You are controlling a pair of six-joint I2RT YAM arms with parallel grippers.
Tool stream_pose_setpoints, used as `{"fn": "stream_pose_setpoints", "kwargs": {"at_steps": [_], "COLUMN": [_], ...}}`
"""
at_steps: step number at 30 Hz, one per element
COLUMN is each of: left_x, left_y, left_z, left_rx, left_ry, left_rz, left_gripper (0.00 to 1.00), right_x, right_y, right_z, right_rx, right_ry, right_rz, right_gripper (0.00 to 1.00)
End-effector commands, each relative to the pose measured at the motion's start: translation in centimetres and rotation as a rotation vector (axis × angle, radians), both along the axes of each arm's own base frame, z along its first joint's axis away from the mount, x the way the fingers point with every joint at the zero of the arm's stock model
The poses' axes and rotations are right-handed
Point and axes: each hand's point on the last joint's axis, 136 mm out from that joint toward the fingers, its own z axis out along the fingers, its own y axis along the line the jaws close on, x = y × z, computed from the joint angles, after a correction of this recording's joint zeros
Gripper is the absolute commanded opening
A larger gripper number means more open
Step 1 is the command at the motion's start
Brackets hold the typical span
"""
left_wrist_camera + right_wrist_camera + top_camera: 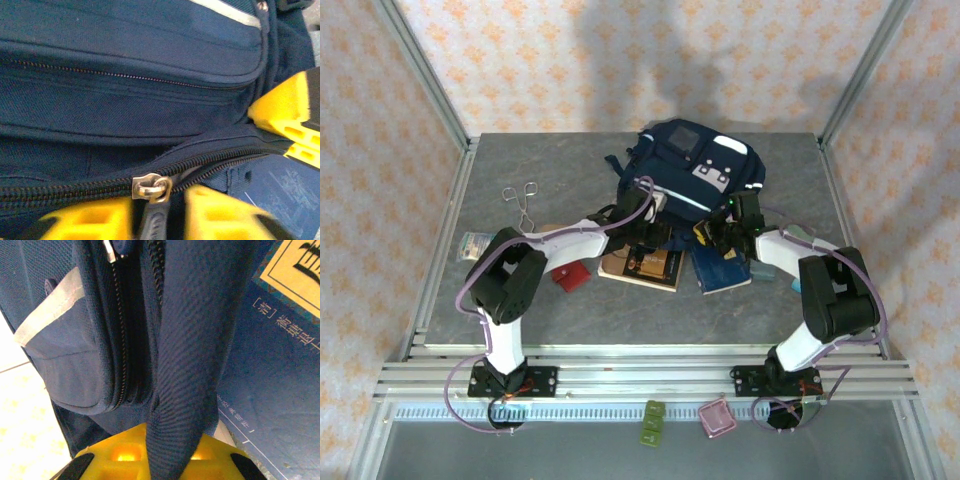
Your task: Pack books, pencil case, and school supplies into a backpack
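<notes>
The navy backpack (695, 165) lies at the back middle of the table. My left gripper (645, 228) is at its near left edge. In the left wrist view its yellow fingers (220, 212) sit close on either side of the dark pull tab (152, 217) that hangs from the metal zipper slider (149, 186). My right gripper (732, 228) is shut on a fold of navy backpack fabric (185, 390) beside the zipper. The tan book (640, 268) and the dark blue book (722, 272) lie flat in front of the backpack. The flat red square (570, 276) lies left of them. The pencil case is hidden.
Scissors (520, 200) and a small packet (472, 243) lie at the left of the table. A green item (652, 420) and a pink item (717, 417) sit below the front rail. Aluminium frame posts stand at the table's corners.
</notes>
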Motion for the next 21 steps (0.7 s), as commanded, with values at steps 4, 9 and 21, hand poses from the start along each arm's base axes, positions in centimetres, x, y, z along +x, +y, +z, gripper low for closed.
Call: {"fn": "stream_pose_setpoints", "kwargs": {"at_steps": [4,9,21], "left_x": [0.5,0.4,-0.6], "left_y": [0.6,3.1,8.6], "left_z": [-0.2,0.3,3.4], "left_rx": [0.059,0.120,0.148], "left_ry": [-0.016,-0.046,-0.116], "left_rz": [0.031,0.079,0.176], "left_gripper": [0.00,0.00,0.00], "right_x": [1.0,1.3,2.1], "right_y": [0.2,-0.4,-1.5], "right_z": [0.9,1.0,4.4], "right_rx": [0.000,-0.024,-0.028], "right_ry": [-0.069,-0.076,-0.176], "right_rz": [-0.006,-0.015,-0.010], "right_gripper": [0.04,0.00,0.00]}}
